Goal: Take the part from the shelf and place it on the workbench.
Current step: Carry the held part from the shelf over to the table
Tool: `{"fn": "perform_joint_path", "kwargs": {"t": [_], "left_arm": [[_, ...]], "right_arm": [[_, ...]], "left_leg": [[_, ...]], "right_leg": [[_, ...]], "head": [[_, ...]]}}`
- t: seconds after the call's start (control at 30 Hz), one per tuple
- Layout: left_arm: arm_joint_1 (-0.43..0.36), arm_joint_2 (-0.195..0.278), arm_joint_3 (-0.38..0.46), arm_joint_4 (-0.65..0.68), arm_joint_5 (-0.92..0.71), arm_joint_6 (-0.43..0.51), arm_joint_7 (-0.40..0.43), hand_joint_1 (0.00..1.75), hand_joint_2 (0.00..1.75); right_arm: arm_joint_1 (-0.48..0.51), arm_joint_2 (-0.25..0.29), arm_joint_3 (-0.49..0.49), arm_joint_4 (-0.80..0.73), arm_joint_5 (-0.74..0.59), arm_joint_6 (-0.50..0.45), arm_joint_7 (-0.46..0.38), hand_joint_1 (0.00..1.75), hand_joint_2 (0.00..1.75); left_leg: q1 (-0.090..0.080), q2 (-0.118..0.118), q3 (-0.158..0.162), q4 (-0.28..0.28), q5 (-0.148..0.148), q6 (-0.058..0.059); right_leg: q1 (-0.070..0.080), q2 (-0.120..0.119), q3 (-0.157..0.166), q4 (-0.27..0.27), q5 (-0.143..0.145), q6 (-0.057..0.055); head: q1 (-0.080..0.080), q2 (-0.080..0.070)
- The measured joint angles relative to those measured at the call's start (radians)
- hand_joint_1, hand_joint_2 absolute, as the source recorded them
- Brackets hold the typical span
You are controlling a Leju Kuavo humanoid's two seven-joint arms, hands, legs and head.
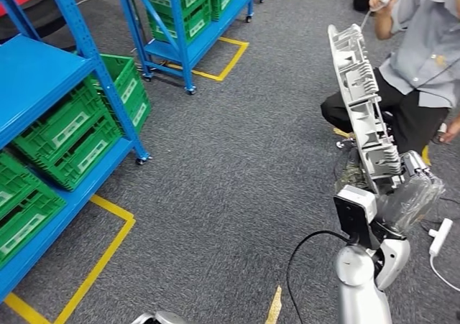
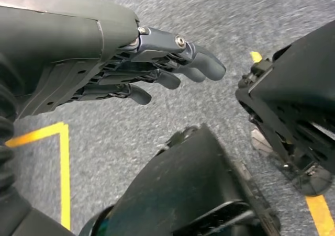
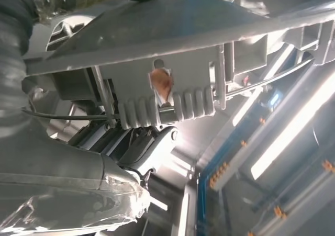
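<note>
Holding the part point(image 1: 362, 108) upright in my right hand point(image 1: 404, 187) at the right of the frame, I have my fingers closed around its lower end; the long grey casting rises toward the upper left, close to a crouching person point(image 1: 417, 58); my left hand point(image 2: 158, 68) hangs over the carpet floor point(image 1: 228, 173), fingers loosely stretched and holding nothing; the blue shelf point(image 1: 38, 72) is at the left; I see no tabletop; I think the tall part may tip or hit the person, because the hold is so low.

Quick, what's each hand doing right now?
Left hand: open, holding nothing.
Right hand: holding the grey part upright.
</note>
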Motion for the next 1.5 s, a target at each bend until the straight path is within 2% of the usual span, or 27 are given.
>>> {"fn": "perform_joint_path", "kwargs": {"t": [0.07, 0.13, 0.17, 0.2, 0.23, 0.27, 0.3, 0.37, 0.43, 0.5, 0.57, 0.6, 0.63, 0.67, 0.7, 0.73, 0.8, 0.87, 0.93, 1.0, 1.07, 1.13, 1.17, 1.27, 1.4, 1.47, 1.5], "left_arm": [[0.000, 0.000, -0.005, 0.000, 0.000, -0.004, -0.001, 0.00, 1.75], [0.000, 0.001, -0.007, 0.000, 0.000, -0.006, -0.002, 0.00, 1.75], [0.000, 0.001, -0.008, 0.000, 0.000, -0.007, -0.002, 0.00, 1.75], [0.000, 0.001, -0.009, 0.000, 0.000, -0.008, -0.003, 0.00, 1.75], [-0.001, 0.001, -0.010, 0.000, 0.000, -0.010, -0.004, 0.00, 1.75], [-0.001, 0.002, -0.011, 0.000, 0.000, -0.011, -0.005, 0.00, 1.75], [-0.001, 0.002, -0.012, 0.000, 0.000, -0.013, -0.007, 0.00, 1.75], [-0.001, 0.004, -0.016, 0.000, 0.000, -0.016, -0.010, 0.00, 1.75], [-0.003, 0.005, -0.021, 0.000, 0.000, -0.018, -0.012, 0.00, 1.75], [-0.004, 0.006, -0.024, 0.000, 0.000, -0.018, -0.013, 0.00, 1.75], [-0.004, 0.007, -0.027, 0.000, 0.000, -0.018, -0.016, 0.00, 1.75], [-0.004, 0.007, -0.029, 0.000, 0.000, -0.019, -0.019, 0.00, 1.75], [-0.004, 0.008, -0.030, 0.001, 0.000, -0.019, -0.023, 0.00, 1.75], [-0.004, 0.008, -0.031, 0.001, 0.000, -0.019, -0.028, 0.00, 1.75], [-0.005, 0.008, -0.032, 0.001, 0.000, -0.019, -0.033, 0.00, 1.75], [-0.005, 0.009, -0.033, 0.001, 0.000, -0.020, -0.038, 0.00, 1.75], [-0.004, 0.010, -0.034, 0.001, 0.001, -0.020, -0.048, 0.00, 1.75], [-0.004, 0.010, -0.035, 0.001, 0.003, -0.020, -0.055, 0.00, 1.75], [-0.004, 0.010, -0.035, 0.001, 0.004, -0.020, -0.057, 0.00, 1.75], [-0.005, 0.008, -0.035, 0.001, 0.005, -0.020, -0.059, 0.00, 1.75], [-0.005, 0.008, -0.035, 0.001, 0.005, -0.020, -0.060, 0.00, 1.75], [-0.005, 0.008, -0.035, 0.001, 0.005, -0.020, -0.061, 0.00, 1.75], [-0.005, 0.008, -0.035, 0.001, 0.005, -0.020, -0.062, 0.00, 1.75], [-0.005, 0.008, -0.035, 0.001, 0.005, -0.020, -0.065, 0.00, 1.75], [-0.005, 0.008, -0.035, 0.001, 0.005, -0.020, -0.066, 0.00, 1.75], [-0.005, 0.008, -0.035, 0.001, 0.005, -0.020, -0.071, 0.00, 1.75], [-0.005, 0.008, -0.034, 0.001, 0.006, -0.020, -0.078, 0.00, 1.75]], "right_arm": [[-0.002, 0.000, 0.002, 0.000, 0.000, 0.000, 0.002, 1.75, 1.75], [-0.001, -0.002, 0.003, 0.000, 0.000, 0.000, 0.005, 1.75, 1.75], [-0.001, -0.002, 0.003, 0.001, -0.002, 0.000, 0.007, 1.75, 1.75], [-0.001, -0.002, 0.002, 0.002, -0.004, 0.000, 0.008, 1.75, 1.75], [-0.001, -0.002, 0.002, 0.003, -0.005, 0.000, 0.009, 1.75, 1.75], [-0.001, -0.002, 0.002, 0.003, -0.007, 0.000, 0.010, 1.75, 1.75], [-0.002, -0.002, 0.002, 0.003, -0.009, 0.000, 0.009, 1.75, 1.75], [-0.002, -0.002, 0.004, 0.003, -0.011, 0.000, 0.009, 1.75, 1.75], [0.000, -0.002, 0.003, 0.003, -0.012, 0.000, 0.009, 1.75, 1.75], [0.000, -0.002, 0.002, 0.003, -0.012, 0.000, 0.010, 1.75, 1.75], [0.000, -0.002, 0.001, 0.003, -0.012, 0.000, 0.010, 1.75, 1.75], [0.001, -0.002, 0.001, 0.003, -0.012, 0.000, 0.010, 1.75, 1.75], [0.002, -0.002, 0.000, 0.003, -0.012, 0.000, 0.010, 1.75, 1.75], [0.003, -0.002, -0.001, 0.003, -0.013, 0.000, 0.010, 1.75, 1.75], [0.004, -0.002, -0.002, 0.002, -0.013, 0.000, 0.009, 1.75, 1.75], [0.005, -0.002, -0.004, 0.001, -0.014, 0.000, 0.009, 1.75, 1.75], [0.007, -0.002, -0.007, -0.005, -0.016, 0.000, 0.009, 1.75, 1.75], [0.009, -0.002, -0.011, -0.012, -0.017, 0.000, 0.009, 1.75, 1.75], [0.012, -0.004, -0.015, -0.017, -0.019, 0.000, 0.009, 1.75, 1.75], [0.017, -0.006, -0.017, -0.021, -0.021, 0.000, 0.009, 1.75, 1.75], [0.020, -0.007, -0.018, -0.025, -0.021, 0.000, 0.008, 1.75, 1.75], [0.021, -0.007, -0.018, -0.026, -0.021, 0.000, 0.008, 1.75, 1.75], [0.022, -0.007, -0.019, -0.026, -0.020, 0.000, 0.009, 1.75, 1.75], [0.024, -0.008, -0.022, -0.026, -0.018, 0.000, 0.011, 1.75, 1.75], [0.024, -0.008, -0.022, -0.026, -0.018, 0.000, 0.012, 1.75, 1.75], [0.024, -0.008, -0.022, -0.031, -0.015, 0.000, 0.012, 1.75, 1.75], [0.029, -0.008, -0.023, -0.039, -0.015, 0.000, 0.013, 1.75, 1.75]], "left_leg": [[-0.001, 0.028, 0.001, -0.001, 0.000, 0.004], [-0.002, 0.058, 0.001, -0.001, -0.002, 0.006], [-0.002, 0.072, 0.001, -0.001, -0.003, 0.005], [-0.002, 0.085, 0.001, -0.001, -0.005, 0.004], [-0.002, 0.096, 0.003, 0.000, -0.007, 0.001], [-0.004, 0.107, 0.005, 0.001, -0.011, -0.004], [-0.007, 0.117, 0.006, 0.004, -0.014, -0.009], [-0.015, 0.135, 0.007, 0.008, -0.018, -0.018], [-0.014, 0.148, 0.008, 0.011, -0.023, -0.025], [-0.008, 0.114, -0.004, 0.046, -0.053, -0.032], [-0.004, 0.065, -0.055, 0.156, -0.112, -0.035], [-0.005, 0.056, -0.089, 0.223, -0.138, -0.034], [-0.005, 0.051, -0.116, 0.272, -0.149, -0.033], [-0.005, 0.049, -0.129, 0.290, -0.141, -0.031], [-0.005, 0.045, -0.124, 0.270, -0.114, -0.027], [-0.005, 0.036, -0.102, 0.219, -0.076, -0.022], [-0.003, -0.005, -0.048, 0.098, -0.012, -0.012], [-0.003, -0.033, -0.021, 0.036, -0.001, -0.009], [-0.003, -0.018, -0.015, 0.021, -0.004, -0.008], [-0.001, 0.007, -0.008, 0.008, 0.002, -0.001], [-0.002, 0.033, -0.004, 0.002, 0.004, 0.005], [-0.003, 0.059, -0.004, 0.003, 0.003, 0.006], [-0.003, 0.072, -0.004, 0.003, 0.002, 0.006], [-0.003, 0.097, -0.003, 0.004, -0.001, 0.002], [-0.003, 0.100, -0.003, 0.004, -0.001, 0.002], [-0.009, 0.114, -0.001, 0.007, -0.006, -0.006], [-0.010, 0.121, 0.001, 0.013, -0.016, -0.015]], "right_leg": [[0.002, -0.058, -0.056, 0.116, -0.061, 0.006], [0.000, -0.077, -0.104, 0.220, -0.098, 0.012], [-0.001, -0.082, -0.106, 0.230, -0.094, 0.015], [-0.002, -0.087, -0.089, 0.202, -0.073, 0.016], [-0.003, -0.099, -0.054, 0.143, -0.042, 0.016], [0.000, -0.121, -0.013, 0.074, -0.017, 0.016], [0.003, -0.140, 0.023, 0.014, -0.001, 0.010], [0.010, -0.158, 0.052, -0.039, 0.003, -0.004], [0.010, -0.136, 0.049, -0.041, 0.003, -0.020], [0.007, -0.113, 0.049, -0.042, 0.006, -0.034], [0.007, -0.090, 0.050, -0.043, 0.006, -0.042], [0.008, -0.078, 0.050, -0.043, 0.007, -0.044], [0.009, -0.064, 0.050, -0.043, 0.007, -0.045], [0.010, -0.050, 0.051, -0.042, 0.007, -0.045], [0.011, -0.035, 0.052, -0.042, 0.007, -0.045], [0.011, -0.021, 0.054, -0.042, 0.007, -0.045], [0.011, 0.006, 0.054, -0.040, 0.007, -0.043], [0.008, 0.027, 0.047, -0.037, 0.010, -0.035], [0.003, 0.044, 0.038, -0.039, 0.013, -0.023], [0.005, 0.009, 0.019, -0.012, -0.006, -0.014], [0.007, -0.053, -0.033, 0.090, -0.060, -0.007], [0.005, -0.077, -0.092, 0.212, -0.107, 0.000], [0.004, -0.080, -0.104, 0.237, -0.108, 0.003], [0.001, -0.089, -0.073, 0.177, -0.059, 0.006], [0.000, -0.091, -0.061, 0.154, -0.048, 0.006], [0.004, -0.132, -0.007, 0.057, -0.022, 0.003], [0.006, -0.138, 0.020, 0.008, -0.008, -0.009]], "head": [[0.005, 0.000], [0.006, 0.000], [0.006, 0.000], [0.006, 0.000], [0.006, 0.000], [0.007, 0.000], [0.006, 0.000], [0.006, 0.000], [0.005, 0.000], [0.003, 0.000], [0.000, 0.000], [-0.001, 0.000], [-0.001, 0.000], [-0.001, 0.000], [-0.001, 0.000], [-0.001, 0.000], [-0.001, 0.000], [0.000, 0.000], [0.000, 0.000], [0.003, 0.000], [0.007, 0.000], [0.009, 0.000], [0.009, 0.000], [0.009, 0.000], [0.009, 0.000], [0.008, 0.000], [0.007, 0.000]]}}
